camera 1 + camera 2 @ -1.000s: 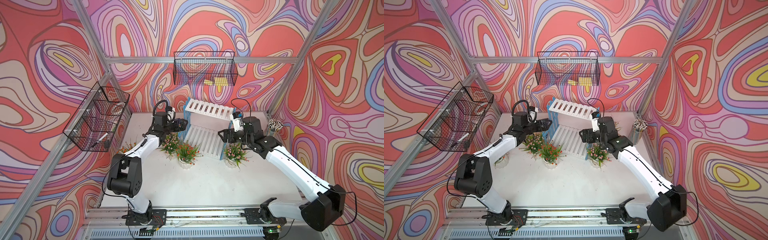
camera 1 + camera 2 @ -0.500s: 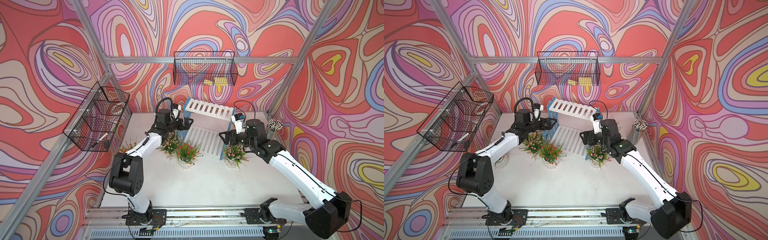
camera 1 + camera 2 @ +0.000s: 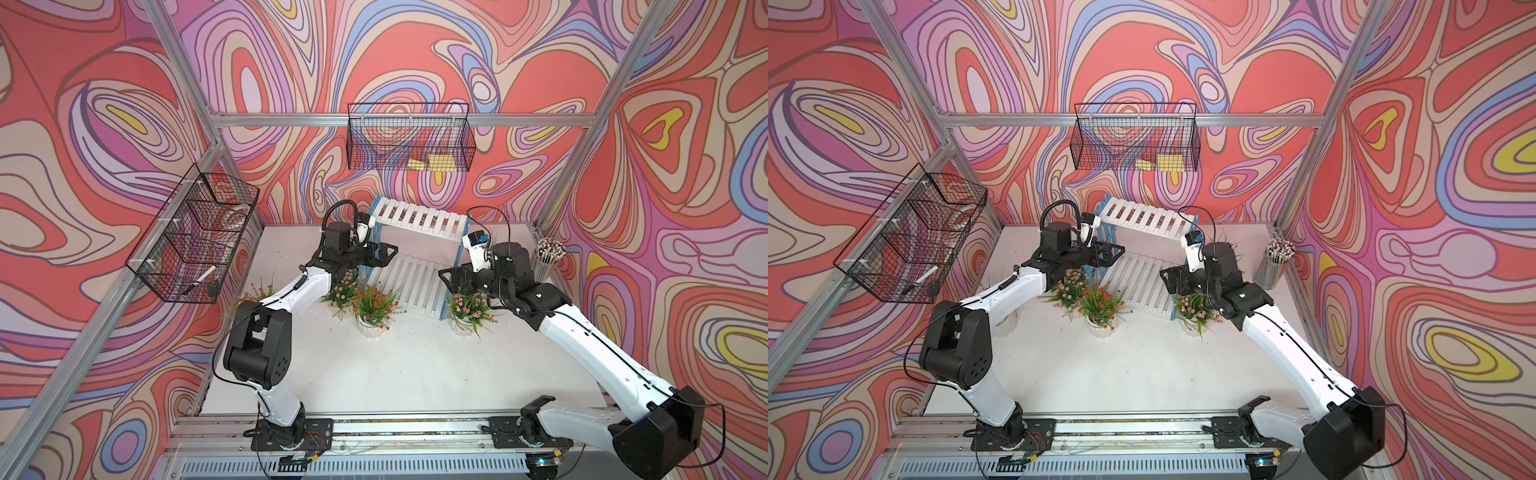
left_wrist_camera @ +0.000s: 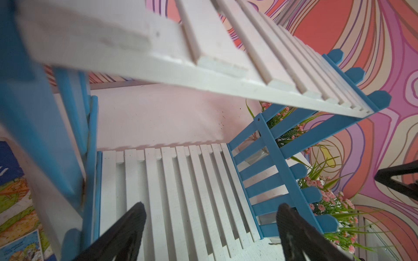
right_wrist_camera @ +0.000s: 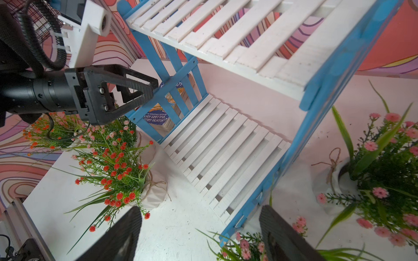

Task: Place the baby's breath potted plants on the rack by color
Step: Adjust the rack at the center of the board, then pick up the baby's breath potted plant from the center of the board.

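Flanking the rack, left end effector and right end effector hover open.

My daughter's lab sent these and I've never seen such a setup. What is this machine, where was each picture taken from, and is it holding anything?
These are two robot arms at the front of a white table, each ending in a two-fingered gripper. The two wide pictures come from a camera pair overhead; the two close-ups come from cameras on the arms' wrists. At the back stands a blue-and-white rack, both shelves bare. Potted plants stand on the table, among them an orange-red plant and a pink plant. The left gripper and the right gripper are both open, holding nothing.
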{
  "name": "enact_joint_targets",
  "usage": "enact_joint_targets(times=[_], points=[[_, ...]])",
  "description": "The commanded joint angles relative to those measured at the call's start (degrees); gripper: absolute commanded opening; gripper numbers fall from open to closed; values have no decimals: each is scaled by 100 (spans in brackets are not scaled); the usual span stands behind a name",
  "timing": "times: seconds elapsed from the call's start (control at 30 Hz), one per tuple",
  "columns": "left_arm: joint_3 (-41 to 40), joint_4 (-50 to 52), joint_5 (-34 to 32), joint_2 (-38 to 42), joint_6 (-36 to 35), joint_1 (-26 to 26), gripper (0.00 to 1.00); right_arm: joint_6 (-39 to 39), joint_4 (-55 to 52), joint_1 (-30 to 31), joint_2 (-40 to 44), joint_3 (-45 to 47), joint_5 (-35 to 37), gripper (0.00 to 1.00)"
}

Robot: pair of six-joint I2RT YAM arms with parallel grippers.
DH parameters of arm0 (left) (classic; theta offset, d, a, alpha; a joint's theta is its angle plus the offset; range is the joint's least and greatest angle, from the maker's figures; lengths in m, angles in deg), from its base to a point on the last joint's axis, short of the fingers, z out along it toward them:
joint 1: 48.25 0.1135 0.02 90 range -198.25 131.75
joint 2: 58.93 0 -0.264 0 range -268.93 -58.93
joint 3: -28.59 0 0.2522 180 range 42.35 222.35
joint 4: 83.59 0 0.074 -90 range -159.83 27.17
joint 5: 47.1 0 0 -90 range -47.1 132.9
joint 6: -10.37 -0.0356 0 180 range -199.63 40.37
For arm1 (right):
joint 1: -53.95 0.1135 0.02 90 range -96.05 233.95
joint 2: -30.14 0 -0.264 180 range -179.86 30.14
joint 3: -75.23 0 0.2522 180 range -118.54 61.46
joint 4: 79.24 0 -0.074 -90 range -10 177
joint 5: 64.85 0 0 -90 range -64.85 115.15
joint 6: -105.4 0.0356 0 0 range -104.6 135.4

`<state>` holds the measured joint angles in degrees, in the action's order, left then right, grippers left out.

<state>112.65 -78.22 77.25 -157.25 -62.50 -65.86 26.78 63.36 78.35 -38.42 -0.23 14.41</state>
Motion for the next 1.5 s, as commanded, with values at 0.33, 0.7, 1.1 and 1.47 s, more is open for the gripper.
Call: enact_joint_targets(times=[0.33,0.7,1.1,1.47], points=[[566,2036,-783,1420,-235,-54,92,-127,-226,69,440,80,-490,85],[656,4044,-1504,2154,-148,-21,92,29,-173,836,56,181,-295,85],[203,4433,-1747,2450,-30,-23,92,1433,540,2616,8,1408,956,85],[-119,3946,-1568,2370,208,-18,91,3500,1011,4462,303,2509,4539,86]])
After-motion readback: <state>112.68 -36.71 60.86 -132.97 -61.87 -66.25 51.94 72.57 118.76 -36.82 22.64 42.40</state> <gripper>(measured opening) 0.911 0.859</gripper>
